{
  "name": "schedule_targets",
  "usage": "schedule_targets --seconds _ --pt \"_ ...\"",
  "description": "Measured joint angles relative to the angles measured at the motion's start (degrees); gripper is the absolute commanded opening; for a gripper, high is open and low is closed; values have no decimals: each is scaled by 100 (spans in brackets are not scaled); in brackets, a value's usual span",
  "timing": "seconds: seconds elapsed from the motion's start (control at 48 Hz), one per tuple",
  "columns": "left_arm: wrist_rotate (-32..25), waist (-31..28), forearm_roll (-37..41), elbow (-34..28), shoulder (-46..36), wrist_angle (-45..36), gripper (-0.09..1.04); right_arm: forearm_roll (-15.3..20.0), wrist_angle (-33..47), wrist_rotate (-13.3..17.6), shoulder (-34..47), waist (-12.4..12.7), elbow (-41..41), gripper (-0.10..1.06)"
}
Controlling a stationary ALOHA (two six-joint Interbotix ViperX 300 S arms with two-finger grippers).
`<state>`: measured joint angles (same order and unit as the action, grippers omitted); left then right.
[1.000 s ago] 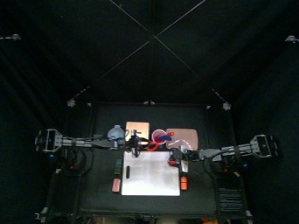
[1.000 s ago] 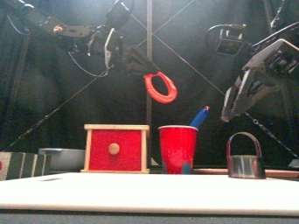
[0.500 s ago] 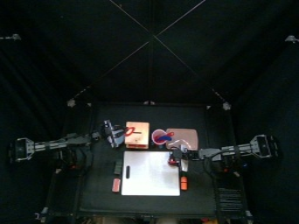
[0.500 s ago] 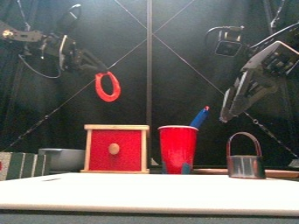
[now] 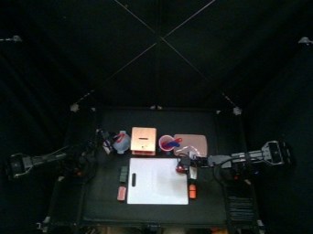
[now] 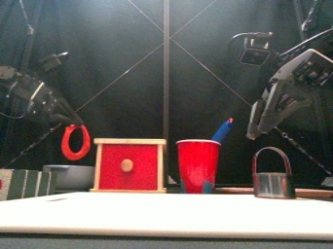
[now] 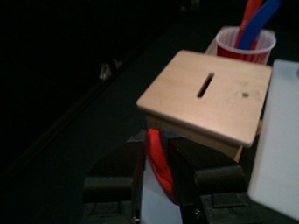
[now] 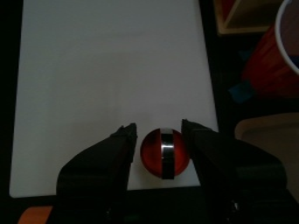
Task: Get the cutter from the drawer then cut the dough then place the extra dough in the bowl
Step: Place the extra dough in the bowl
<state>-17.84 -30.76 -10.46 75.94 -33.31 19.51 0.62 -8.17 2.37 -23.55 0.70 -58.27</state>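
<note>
The dough ring [image 6: 74, 143] is clamped by the left gripper [image 7: 160, 175]. Its jaws are closed on the upper part of the ring, so that the rest hangs down freely. In the front view the ring is seen just above the bowl [image 6: 68, 176], left of the box [image 6: 130, 165], and it seems to be apart from the rim. It is judged that the ring is held there so that it can fall inside when it is let go; the last step of the task is therefore not yet done.

The right gripper [image 8: 160, 129] is held high over the board [image 8: 93, 79], with its jaws apart and nothing between them. The cutter [image 6: 271, 175] stands directly under it, and in the right wrist view a red disc [image 8: 152, 150] is seen inside the cutter. This arm is probably placed there to grasp the cutter. Because the ring is soft and may swing, a low and centred release over the bowl is advised.
</note>
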Motion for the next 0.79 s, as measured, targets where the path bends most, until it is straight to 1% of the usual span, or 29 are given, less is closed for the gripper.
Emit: schedule_targets --seconds 0.062,0.146,0.312,0.396,0.5,0.688,0.792 --pt "18 0 -53 -62 141 9 82 0 0 0 0 0 0 82" --pt "9 0 -123 -141 211 9 87 0 9 0 0 0 18 82" --pt "18 9 -272 -167 185 79 87 0 97 -9 9 9 35 82" --pt "44 97 -325 -167 70 290 87 -9 237 -53 9 9 70 82" --pt "26 510 -334 -167 -149 729 86 -132 606 -62 9 53 149 82" --pt "26 1600 -193 -220 -255 1494 86 -571 1898 -62 -26 255 202 82" --pt "26 2092 -176 -299 -246 1793 86 -703 2575 -53 -26 360 211 82"
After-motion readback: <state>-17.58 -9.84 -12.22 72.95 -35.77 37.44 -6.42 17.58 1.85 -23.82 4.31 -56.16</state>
